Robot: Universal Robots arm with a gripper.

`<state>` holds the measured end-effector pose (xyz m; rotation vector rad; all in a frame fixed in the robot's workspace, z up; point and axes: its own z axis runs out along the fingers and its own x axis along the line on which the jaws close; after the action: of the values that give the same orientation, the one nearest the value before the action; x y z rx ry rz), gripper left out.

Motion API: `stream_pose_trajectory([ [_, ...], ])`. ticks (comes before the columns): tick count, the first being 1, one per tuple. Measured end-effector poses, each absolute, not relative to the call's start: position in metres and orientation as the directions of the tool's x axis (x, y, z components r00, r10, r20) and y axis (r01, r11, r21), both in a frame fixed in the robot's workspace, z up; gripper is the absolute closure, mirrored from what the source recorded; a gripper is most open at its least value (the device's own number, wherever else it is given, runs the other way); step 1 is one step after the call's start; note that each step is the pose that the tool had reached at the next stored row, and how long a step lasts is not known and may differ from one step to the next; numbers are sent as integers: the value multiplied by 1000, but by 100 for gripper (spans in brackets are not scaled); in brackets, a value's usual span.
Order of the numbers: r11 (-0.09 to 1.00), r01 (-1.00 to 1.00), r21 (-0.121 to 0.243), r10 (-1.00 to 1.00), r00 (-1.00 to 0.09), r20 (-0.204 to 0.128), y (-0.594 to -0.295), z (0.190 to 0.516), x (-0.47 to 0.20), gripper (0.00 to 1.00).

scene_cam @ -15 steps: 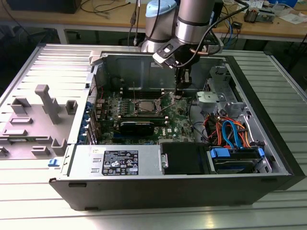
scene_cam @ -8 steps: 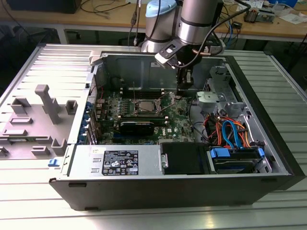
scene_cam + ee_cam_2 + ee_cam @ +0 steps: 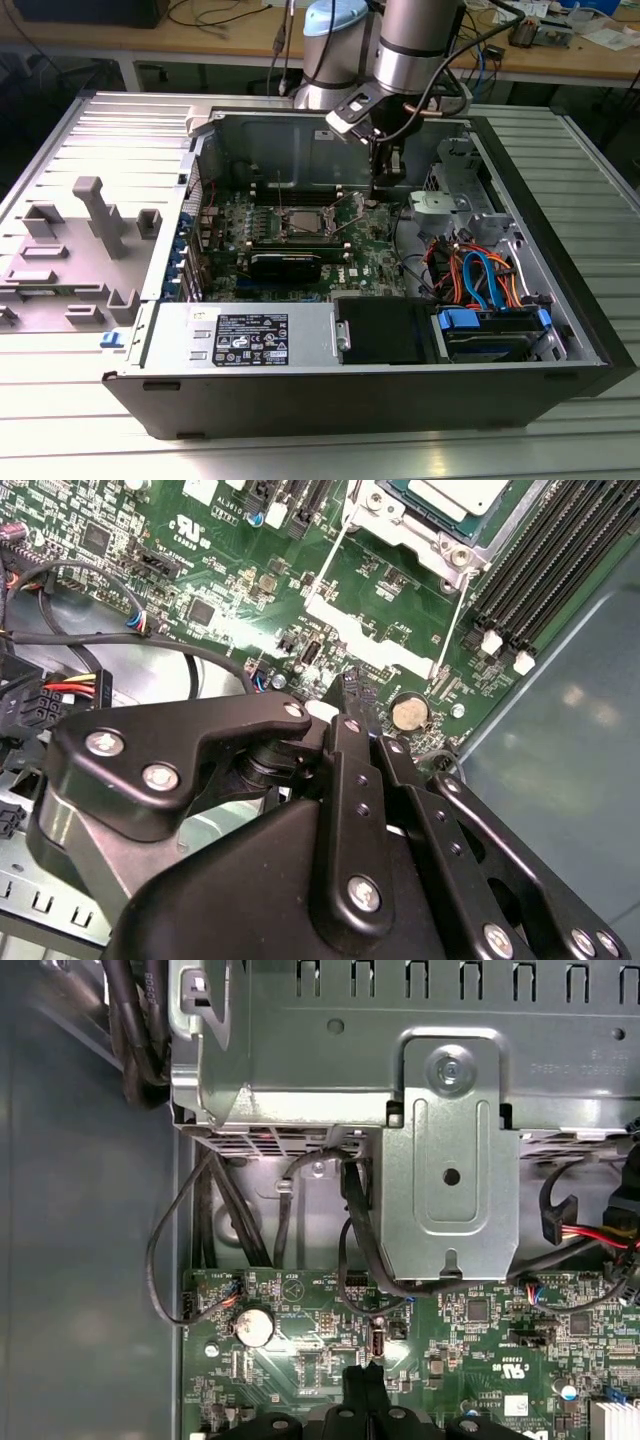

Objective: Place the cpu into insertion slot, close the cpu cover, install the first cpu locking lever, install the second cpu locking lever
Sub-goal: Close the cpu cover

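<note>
The gripper [image 3: 378, 195] hangs inside the open computer case [image 3: 560, 300], low over the green motherboard [image 3: 370, 250] and towards the exterior view's right of the socket. In both wrist views its matte black, screw-studded linkage narrows to two slim fingers [image 3: 355, 1392] pressed flat against each other with nothing between them, their tips [image 3: 348, 685] just above the board near a round silver coin cell [image 3: 407, 713]. The cpu [image 3: 458, 492], a flat square with a smooth silver-grey top, lies in the socket well apart from the fingertips. The cpu cover [image 3: 425, 538] stands open, swung away from the cpu on the gripper's side. The cover's two thin side arms run straight out from the socket's corners across the board. In the first wrist view a folded grey sheet-metal bracket [image 3: 450, 1160] stands beyond the board, with black cables [image 3: 360, 1210] looping under it. The case rests on a ribbed metal table [image 3: 300, 440].
</note>
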<state>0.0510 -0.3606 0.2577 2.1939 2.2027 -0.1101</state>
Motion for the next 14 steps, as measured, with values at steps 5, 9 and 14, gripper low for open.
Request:
stream_pose_trajectory([
  [5, 3, 1000, -29, 997, -5, -72, -361, 252, 51, 89],
  [9, 5, 999, -36, 997, -7, -72, -361, 248, 51, 89],
  [14, 9, 999, -40, 997, -12, -72, -361, 247, 47, 89],
])
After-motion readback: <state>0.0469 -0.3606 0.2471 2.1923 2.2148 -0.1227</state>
